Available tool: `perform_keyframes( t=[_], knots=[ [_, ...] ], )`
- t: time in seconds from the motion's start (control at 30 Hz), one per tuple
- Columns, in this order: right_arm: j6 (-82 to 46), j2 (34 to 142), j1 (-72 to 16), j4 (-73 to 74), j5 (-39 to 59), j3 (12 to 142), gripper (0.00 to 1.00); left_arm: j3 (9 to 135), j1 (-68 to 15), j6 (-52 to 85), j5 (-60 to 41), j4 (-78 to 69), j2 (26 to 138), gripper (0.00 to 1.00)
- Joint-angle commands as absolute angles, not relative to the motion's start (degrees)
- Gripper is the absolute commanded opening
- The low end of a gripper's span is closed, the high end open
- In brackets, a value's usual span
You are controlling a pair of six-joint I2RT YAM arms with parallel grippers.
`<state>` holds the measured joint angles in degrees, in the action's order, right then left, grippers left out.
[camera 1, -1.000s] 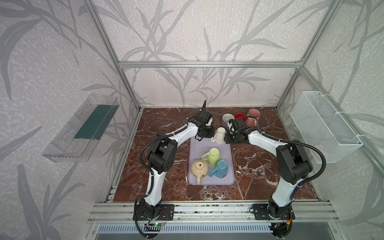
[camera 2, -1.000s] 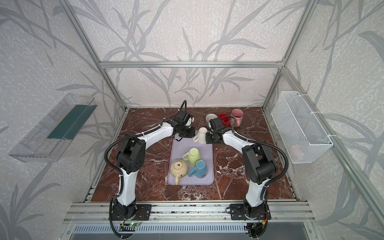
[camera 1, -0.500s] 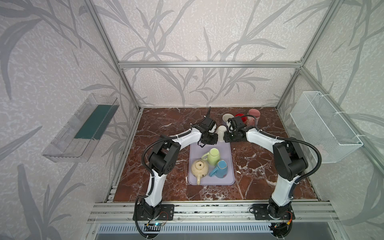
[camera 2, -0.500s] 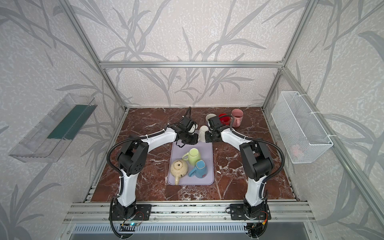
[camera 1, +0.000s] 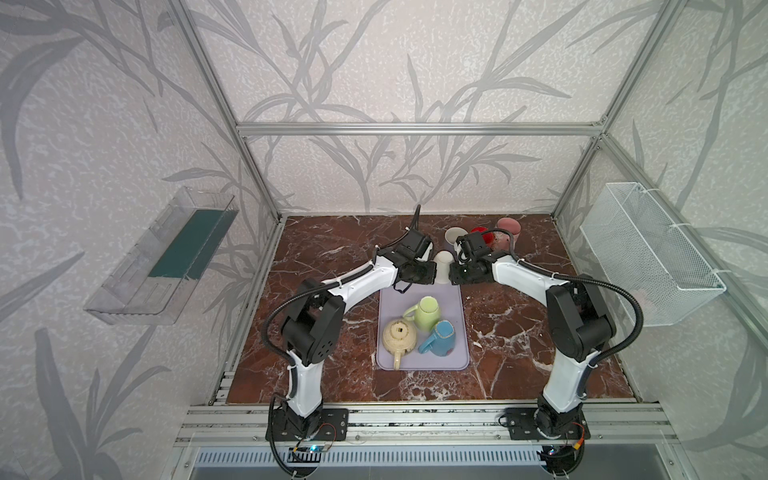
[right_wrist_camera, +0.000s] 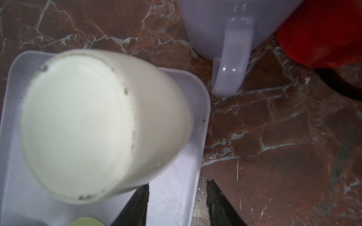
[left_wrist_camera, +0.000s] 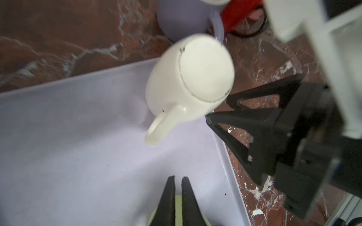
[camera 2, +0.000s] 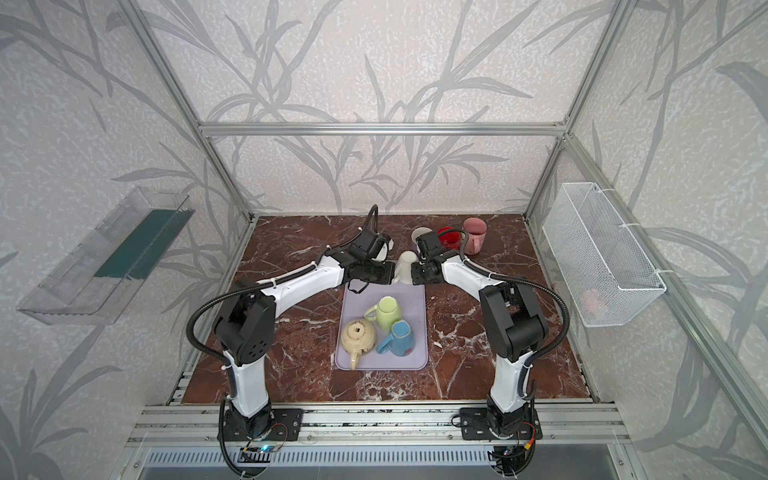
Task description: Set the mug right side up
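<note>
Nearest on the lilac plastic tray point(camera 1: 424, 362) sit a cream, round-bellied teapot point(camera 1: 400, 337) with a short spout, a glossy blue mug point(camera 1: 440, 340) and a pale green mug point(camera 1: 428, 312), packed close together. Past them the tray floor is bare, smooth and matte, edged by a low rounded rim. The left gripper point(left_wrist_camera: 178, 179) hangs over that bare stretch. Its thin black fingers are almost together with nothing between them, and it stops short of the white mug point(left_wrist_camera: 188, 82).

That mug stands upside down in the tray's far right corner. Its flat base faces up, ringed by a rough speckled edge, and its looped handle is on the side away from the right arm. The right gripper point(right_wrist_camera: 177, 184) reaches in over the tray's right rim with its jaws partway apart, holding nothing. One fingertip is just beside the mug's wall, and I cannot tell whether it touches.

Beyond the tray, on the red-brown, white-veined marble table point(camera 1: 332, 257), a lilac mug point(right_wrist_camera: 235, 29) stands close behind, its handle toward the tray. A red mug point(right_wrist_camera: 323, 29) and a pink mug point(camera 1: 509, 229) come next. A clear plastic bin point(camera 1: 166, 257) and a white wire basket point(camera 1: 648, 253) hang on the side walls.
</note>
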<state>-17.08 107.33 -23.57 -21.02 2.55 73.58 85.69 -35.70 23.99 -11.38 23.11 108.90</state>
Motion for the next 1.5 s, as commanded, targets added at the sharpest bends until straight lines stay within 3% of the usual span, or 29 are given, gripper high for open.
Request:
perform_keyframes(
  t=[0.0,0.47,1.47],
  knots=[
    [-16.69,105.02,-23.47,-21.75,1.70,72.78,0.49,87.91,-33.44,22.90,-9.24,25.93,109.08,0.09],
    [-16.79,105.85,-22.85,-22.79,0.87,73.86,0.49,101.35,-32.90,21.97,-12.52,29.31,123.37,0.08],
    [-17.65,107.90,-22.85,-23.70,0.53,76.25,0.49,90.64,-38.88,26.81,-14.93,19.93,118.77,0.06]
  ],
)
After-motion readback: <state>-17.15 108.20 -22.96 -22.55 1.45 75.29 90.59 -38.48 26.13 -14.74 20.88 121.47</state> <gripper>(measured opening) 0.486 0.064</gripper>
